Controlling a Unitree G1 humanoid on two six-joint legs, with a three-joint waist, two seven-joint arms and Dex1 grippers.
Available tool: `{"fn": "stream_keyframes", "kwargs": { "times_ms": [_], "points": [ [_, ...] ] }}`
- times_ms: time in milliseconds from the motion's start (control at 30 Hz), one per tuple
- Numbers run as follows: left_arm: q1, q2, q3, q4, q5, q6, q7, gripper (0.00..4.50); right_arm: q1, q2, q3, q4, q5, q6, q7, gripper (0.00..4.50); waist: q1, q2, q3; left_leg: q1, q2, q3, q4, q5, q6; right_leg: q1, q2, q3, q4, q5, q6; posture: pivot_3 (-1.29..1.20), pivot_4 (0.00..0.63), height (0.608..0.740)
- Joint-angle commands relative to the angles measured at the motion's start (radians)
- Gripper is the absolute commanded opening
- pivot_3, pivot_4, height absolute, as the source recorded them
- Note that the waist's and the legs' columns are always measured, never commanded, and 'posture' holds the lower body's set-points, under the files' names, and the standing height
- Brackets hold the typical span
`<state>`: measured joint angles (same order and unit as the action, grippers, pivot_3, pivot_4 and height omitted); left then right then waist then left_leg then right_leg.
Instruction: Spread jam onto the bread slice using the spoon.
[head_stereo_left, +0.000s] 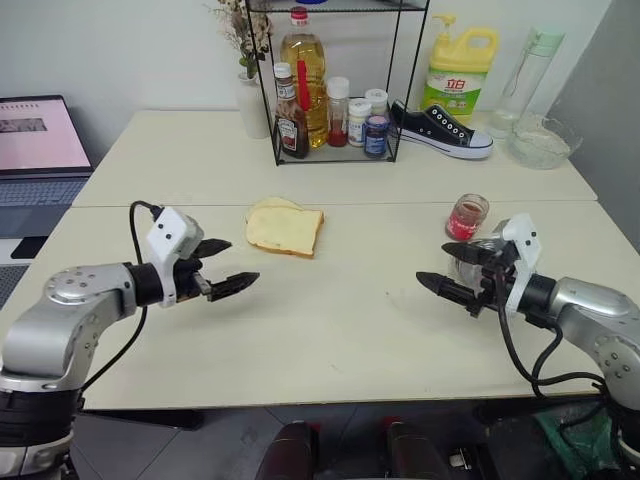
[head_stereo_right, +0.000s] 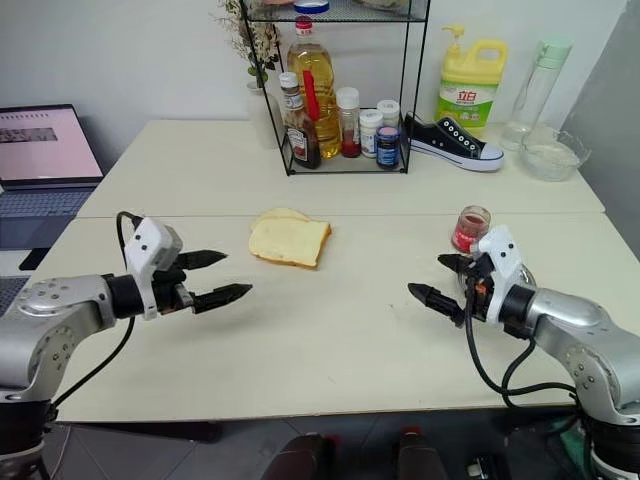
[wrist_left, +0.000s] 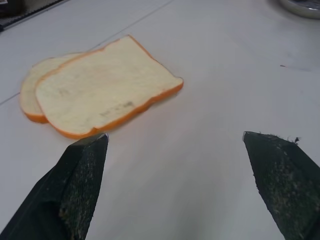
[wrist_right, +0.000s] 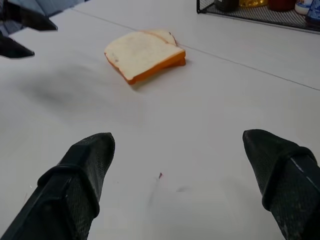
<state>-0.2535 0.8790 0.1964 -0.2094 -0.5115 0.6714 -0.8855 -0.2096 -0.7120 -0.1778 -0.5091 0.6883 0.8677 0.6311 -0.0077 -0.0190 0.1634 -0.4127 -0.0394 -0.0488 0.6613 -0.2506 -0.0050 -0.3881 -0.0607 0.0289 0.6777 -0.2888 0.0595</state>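
Left eye view: the table (head_stereo_left: 330, 330) spans the frame, and the bread slice (head_stereo_left: 288, 230) lies just left of centre, flat on the tabletop, overlapping a smaller slice (head_stereo_left: 268, 206) that peeks out at its upper left. The jam (head_stereo_left: 466, 217) sits in a small glass jar at centre right, upright, well apart from the bread. Just below the jar, a round steel dish (head_stereo_left: 478, 252) is mostly hidden behind the right gripper; I cannot make out the spoon.

At lower left the left gripper (head_stereo_left: 224, 266) hovers above the table with its two black fingers spread wide and nothing between them, pointing toward the middle of the frame, below and left of the bread. At lower right the right gripper (head_stereo_left: 455, 270) mirrors it, fingers also spread wide and empty, pointing left, in front of the dish.

Along the top stands a wire rack (head_stereo_left: 335, 150) holding bottles and small jars, with a black sneaker (head_stereo_left: 440, 130), a yellow detergent bottle (head_stereo_left: 458, 68) and a glass bowl (head_stereo_left: 542, 142) to its right. A laptop (head_stereo_left: 40, 150) sits at the upper left edge.
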Motion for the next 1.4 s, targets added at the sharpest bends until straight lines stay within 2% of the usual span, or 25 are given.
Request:
{"fn": "stream_keyframes", "kwargs": {
  "times_ms": [33, 200, 433, 567, 667, 800, 1100, 1333, 1400],
  "points": [
    [-0.044, -0.021, 0.013, 0.014, -0.002, -0.016, 0.02, 4.5, -0.009, 0.013, -0.003, -0.028, -0.003, -0.02, -0.018, 4.45, 0.0, 0.0, 0.0, 0.0, 0.0, 0.0, 0.0, 0.0, 0.0, 0.0, 0.0, 0.0, 0.0, 0.0, 0.0, 0.0, 0.15, 0.74],
    [-0.051, -0.033, 0.016, -0.014, -0.001, -0.008, 0.032, 4.5, -0.01, 0.021, -0.016, -0.06, 0.033, 0.004, -0.032, 4.45, 0.0, 0.0, 0.0, -0.001, 0.0, 0.0, 0.0, 0.0, 0.0, 0.0, 0.0, 0.0, 0.0, 0.0, 0.0, 0.0, 0.15, 0.74],
    [-0.038, -0.041, -0.02, 0.01, 0.075, -0.092, 0.045, 4.5, -0.016, 0.045, 0.008, -0.093, 0.038, 0.016, -0.059, 4.45, 0.0, 0.0, 0.0, -0.001, 0.0, 0.0, 0.0, 0.0, 0.0, 0.0, 0.0, 0.0, 0.0, 0.0, 0.0, 0.0, 0.15, 0.74],
    [-0.086, -0.129, -0.111, 0.052, 0.153, -0.175, 0.094, 4.5, -0.024, 0.069, 0.051, -0.089, -0.001, -0.013, -0.073, 4.45, 0.006, 0.0, 0.0, -0.001, 0.0, 0.0, 0.0, 0.0, 0.0, 0.0, 0.0, -0.001, 0.0, 0.0, 0.0, 0.0, 0.15, 0.74],
    [-0.134, -0.182, -0.181, 0.099, 0.211, -0.236, 0.097, 4.5, -0.034, 0.093, 0.048, -0.106, 0.026, 0.007, -0.096, 4.45, 0.008, -0.001, 0.0, -0.002, -0.001, -0.001, 0.002, 0.0, 0.0, 0.0, 0.0, -0.006, 0.0, 0.0, 0.0, 0.0, 0.15, 0.74],
    [-0.196, -0.235, -0.247, 0.219, 0.294, -0.347, 0.103, 4.5, -0.023, 0.11, 0.076, -0.126, 0.018, 0.005, -0.105, 4.45, 0.006, -0.001, 0.0, -0.003, -0.001, -0.003, 0.001, 0.0, 0.0, 0.0, 0.0, -0.009, 0.0, 0.0, 0.0, 0.0, 0.15, 0.74],
    [-0.378, -0.338, -0.376, 0.654, 0.503, -0.684, 0.115, 4.5, -0.043, 0.152, 0.112, -0.122, -0.008, -0.007, -0.155, 4.45, 0.005, -0.001, 0.0, -0.003, -0.001, -0.003, 0.002, 0.0, 0.0, 0.0, 0.003, -0.01, 0.0, 0.0, 0.0, 0.0, 0.15, 0.74],
    [-0.511, -0.382, -0.398, 0.918, 0.602, -0.871, 0.165, 4.5, -0.055, 0.157, 0.096, -0.126, 0.0, -0.003, -0.179, 4.45, 0.005, -0.001, 0.0, -0.004, -0.001, -0.004, 0.002, 0.0, 0.0, 0.0, 0.003, -0.011, 0.001, 0.0, 0.0, 0.0, 0.15, 0.74],
    [-0.532, -0.395, -0.386, 0.969, 0.597, -0.899, 0.165, 4.11, -0.051, 0.159, 0.091, -0.127, 0.002, -0.006, -0.187, 4.5, 0.005, -0.001, 0.0, -0.004, -0.001, -0.004, 0.002, 0.0, 0.0, 0.0, 0.003, -0.011, 0.001, 0.0, 0.0, 0.0, 0.15, 0.74]
  ]
}}
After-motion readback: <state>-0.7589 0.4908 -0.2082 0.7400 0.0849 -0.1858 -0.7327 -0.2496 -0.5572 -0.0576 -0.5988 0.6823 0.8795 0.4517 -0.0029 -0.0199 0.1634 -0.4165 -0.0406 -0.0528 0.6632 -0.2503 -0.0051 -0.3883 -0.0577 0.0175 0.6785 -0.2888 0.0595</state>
